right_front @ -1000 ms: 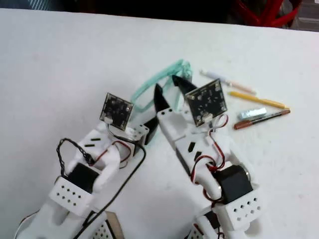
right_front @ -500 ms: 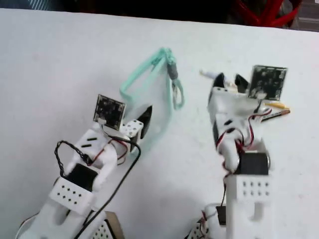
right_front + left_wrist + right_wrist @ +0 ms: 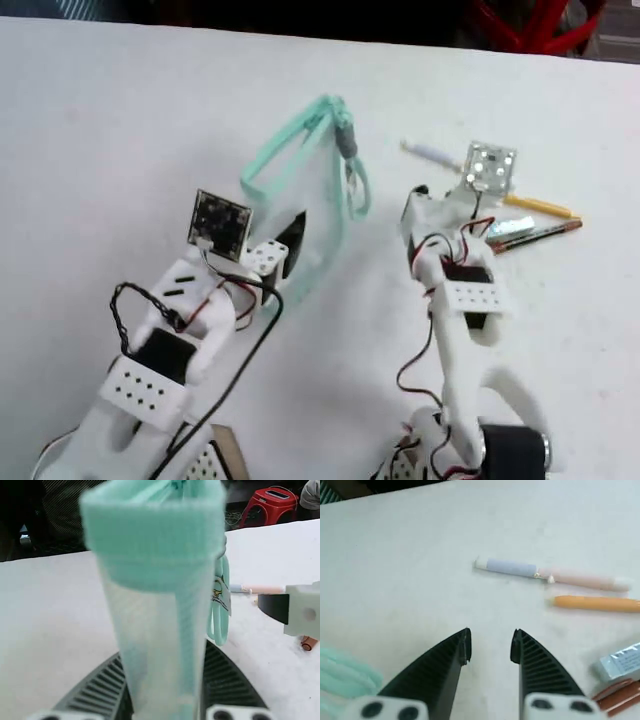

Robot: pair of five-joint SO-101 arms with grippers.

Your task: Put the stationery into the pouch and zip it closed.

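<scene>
The mint-green see-through pouch (image 3: 300, 190) lies tilted on the white table, its zip pull and loop (image 3: 352, 180) at the far end. My left gripper (image 3: 290, 243) is shut on the pouch's near end (image 3: 160, 605), fingers (image 3: 227, 680) on either side. My right gripper (image 3: 490, 642) is open and holds nothing, just short of a lilac-and-pink pen (image 3: 545, 572). Beside that pen lie an orange pen (image 3: 595, 602), a silvery eraser (image 3: 622, 660) and a brown pen (image 3: 620, 697). From above, the right gripper (image 3: 430, 195) sits between the pouch and the pens (image 3: 535, 205).
The white table (image 3: 120, 120) has free room to the left and far side. A red stool (image 3: 267, 502) stands beyond the table's far edge. Cables hang along both arms.
The right arm has left the pouch's mouth and swung right to the pens. The pouch swung out and now stretches away from the left gripper, which kept its hold.
</scene>
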